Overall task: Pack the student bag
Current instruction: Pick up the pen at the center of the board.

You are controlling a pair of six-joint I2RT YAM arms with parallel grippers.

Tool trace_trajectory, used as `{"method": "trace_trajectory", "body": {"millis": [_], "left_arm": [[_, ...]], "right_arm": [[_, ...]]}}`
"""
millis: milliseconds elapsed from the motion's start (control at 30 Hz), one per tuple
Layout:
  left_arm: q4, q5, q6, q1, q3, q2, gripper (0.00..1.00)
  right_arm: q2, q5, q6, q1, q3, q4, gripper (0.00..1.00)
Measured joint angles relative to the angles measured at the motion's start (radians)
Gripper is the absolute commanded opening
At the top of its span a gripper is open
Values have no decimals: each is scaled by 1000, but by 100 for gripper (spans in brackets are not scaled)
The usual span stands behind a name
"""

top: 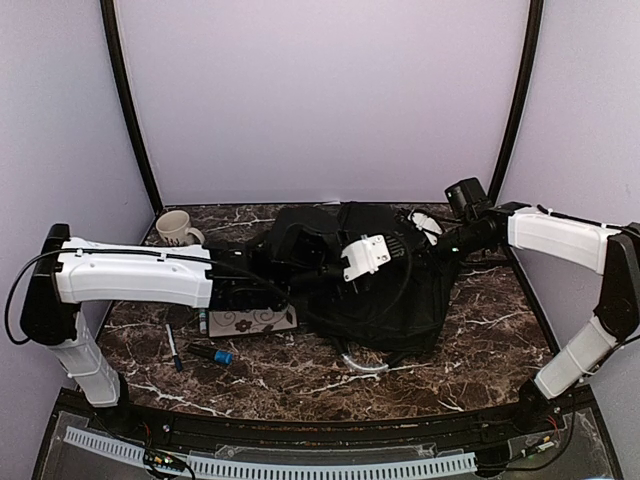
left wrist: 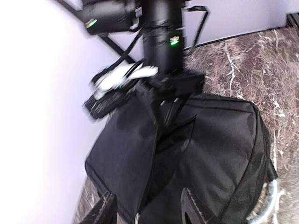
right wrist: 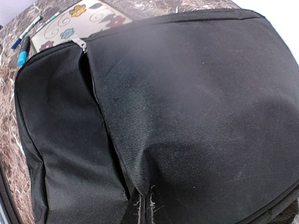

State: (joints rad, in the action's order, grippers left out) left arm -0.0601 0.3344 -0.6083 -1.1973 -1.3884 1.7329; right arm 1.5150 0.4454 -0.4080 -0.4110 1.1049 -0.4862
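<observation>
Desk (top: 480, 340): dark marble, load sits centre to left.

Student bag (top: 400, 310): lying at desk centre, crumpled. Long axis reads roughly front-back, but the folds make that approximate. Its grey-white loop handle (top: 365, 366) pokes out at the near edge. A zipper (right wrist: 91, 74) runs down one panel; can't tell if it's open.

Right gripper (left wrist: 161, 119): in from the bag's far-right side. It looks pinched together on a fold of the bag, and the fabric puckers toward it in the right wrist view.

Left gripper (left wrist: 149, 212): over the bag top, fingers apart, nothing between them, bag fabric right below.

Key relation: all loose items lie off the bag's left side.
- Floral notebook (top: 255, 321): just beside the bag's near-left edge, below the left forearm, long axis roughly left-right.
- Mug (top: 178, 228): far-left corner, well apart from the bag.
- Blue-capped marker (top: 210, 353) and pen (top: 173, 347): near-left of the notebook.

From the left gripper they all lie back toward its own base. The left arm is clearly nearer; the right is across the bag and occupied. My read: left fetches the notebook first while right holds the fold.
</observation>
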Motion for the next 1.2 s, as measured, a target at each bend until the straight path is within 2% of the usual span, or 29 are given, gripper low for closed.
{"method": "trace_trajectory", "body": {"millis": [133, 267, 300, 467, 600, 800, 1033, 1200], "left_arm": [[117, 71, 186, 11, 54, -83, 52], [321, 127, 428, 61, 75, -97, 54], [328, 128, 438, 83, 76, -97, 55], [515, 120, 708, 257, 143, -172, 58], [606, 33, 906, 442, 220, -289, 58], [678, -122, 1070, 653, 333, -391, 56], [744, -226, 1201, 776, 396, -411, 52], [794, -269, 1311, 811, 442, -418, 50]], "right_arm": [[15, 16, -20, 0, -5, 6, 0], [48, 31, -37, 0, -4, 3, 0], [54, 34, -41, 0, -4, 2, 0], [62, 38, -48, 0, -4, -1, 0], [62, 41, -51, 0, -4, -3, 0], [62, 45, -51, 0, -4, -8, 0], [62, 44, -51, 0, -4, -8, 0], [62, 45, -55, 0, -4, -9, 0]]}}
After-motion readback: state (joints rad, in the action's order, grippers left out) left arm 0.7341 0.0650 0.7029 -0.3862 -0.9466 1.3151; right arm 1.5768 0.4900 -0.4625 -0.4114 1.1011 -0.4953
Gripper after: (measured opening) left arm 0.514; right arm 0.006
